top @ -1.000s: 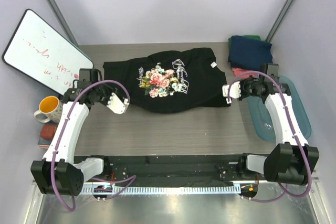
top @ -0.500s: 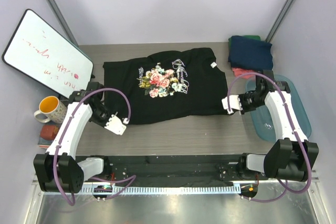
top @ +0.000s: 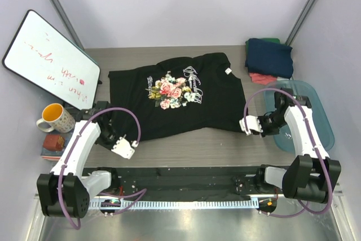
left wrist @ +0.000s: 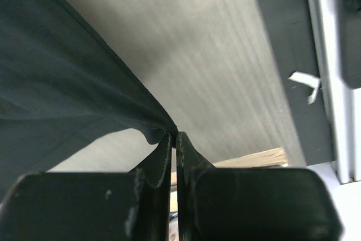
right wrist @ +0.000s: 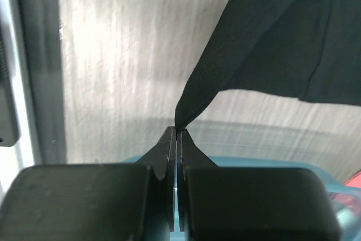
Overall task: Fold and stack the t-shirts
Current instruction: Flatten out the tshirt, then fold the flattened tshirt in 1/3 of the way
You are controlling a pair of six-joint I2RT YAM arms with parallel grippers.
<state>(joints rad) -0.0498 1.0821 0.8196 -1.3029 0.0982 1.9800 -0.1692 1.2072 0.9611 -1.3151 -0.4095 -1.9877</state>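
A black t-shirt (top: 186,97) with a rose print and white lettering lies spread on the grey table, stretched toward the near edge. My left gripper (top: 133,139) is shut on its near left corner; in the left wrist view that gripper (left wrist: 173,134) pinches the black cloth (left wrist: 73,94) at the tips. My right gripper (top: 246,123) is shut on the near right corner, and in the right wrist view it (right wrist: 176,130) holds the hem (right wrist: 271,38). Folded navy (top: 269,56), coral-red (top: 263,78) and green (top: 271,40) tees are stacked at the far right.
A translucent blue tub (top: 316,117) lies at the right, under my right arm. A whiteboard (top: 48,57) leans at the far left. An orange-and-white mug (top: 53,118) and a small red box (top: 53,141) stand at the left edge.
Both grippers have pulled toward the near edge, dragging the black t-shirt's corners with them. The shirt has slid nearer and stretched out.
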